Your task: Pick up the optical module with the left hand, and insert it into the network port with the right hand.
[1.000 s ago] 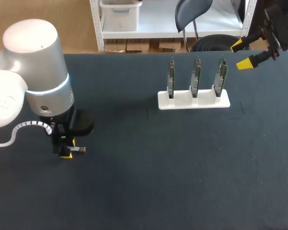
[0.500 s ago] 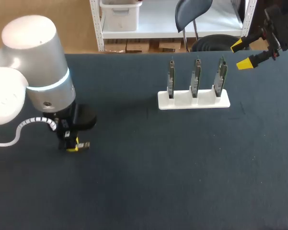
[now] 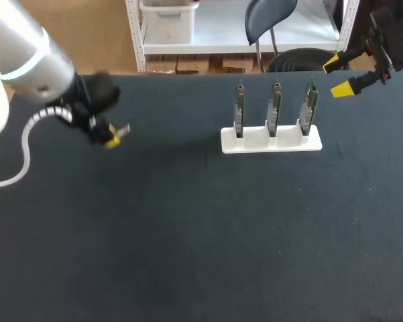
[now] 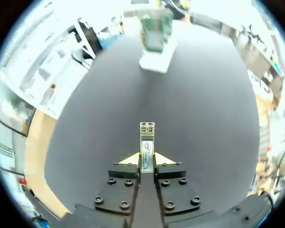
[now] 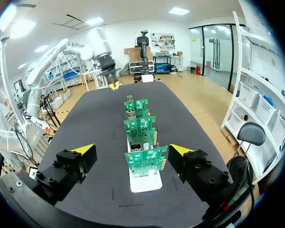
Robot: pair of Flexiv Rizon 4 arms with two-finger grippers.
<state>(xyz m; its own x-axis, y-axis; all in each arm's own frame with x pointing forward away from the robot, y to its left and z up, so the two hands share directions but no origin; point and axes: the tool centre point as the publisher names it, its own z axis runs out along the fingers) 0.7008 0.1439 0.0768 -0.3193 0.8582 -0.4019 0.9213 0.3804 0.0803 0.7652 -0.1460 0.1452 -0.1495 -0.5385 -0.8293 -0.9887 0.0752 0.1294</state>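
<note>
I am pinching the optical module [image 4: 147, 142] lengthwise between the pressed-in fingers of my left gripper [image 4: 147, 160]. Its metal nose is sticking out ahead toward the white stand [image 3: 270, 141] of circuit boards [image 3: 275, 107], likely so my other arm can take the free end. It is hanging over the table's [image 3: 188, 255] far left part, well apart from the stand. My right gripper [image 3: 342, 75] is waiting near the stand's right end, spread wide and gripping nothing, facing along the row of boards.
</note>
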